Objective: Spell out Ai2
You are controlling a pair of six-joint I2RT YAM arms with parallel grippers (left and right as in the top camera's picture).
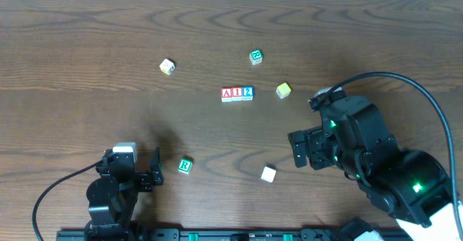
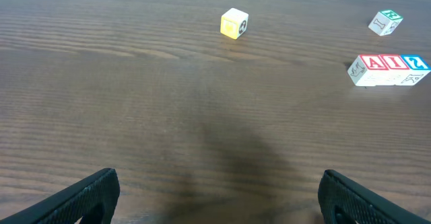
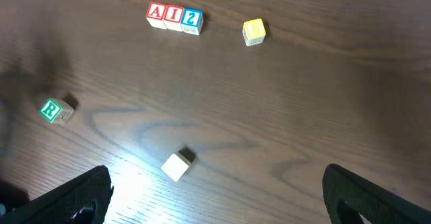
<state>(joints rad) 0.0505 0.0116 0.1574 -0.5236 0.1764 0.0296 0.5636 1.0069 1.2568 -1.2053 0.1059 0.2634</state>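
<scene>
On your wooden table [image 1: 72, 38] you have five stray blocks: a pale yellow block [image 1: 167, 66], a green block [image 1: 255, 56], a bright yellow block [image 1: 283, 90], a green R block [image 1: 185, 166] and a white block [image 1: 268, 174].

Near the middle of the table I can read three small wooden cubes that touch in one row. The white cube with a red letter A [image 1: 227, 93] comes first, the white cube with a red letter I [image 1: 237, 93] is between, and the white cube with a blue number 2 [image 1: 248, 92] is last. Together they read AI2. Closer to the near edge, the white cube with a green letter R [image 1: 185, 166] lies alone. The green-printed cube [image 1: 255, 56] toward the far edge carries a sign which I cannot read surely.
</scene>
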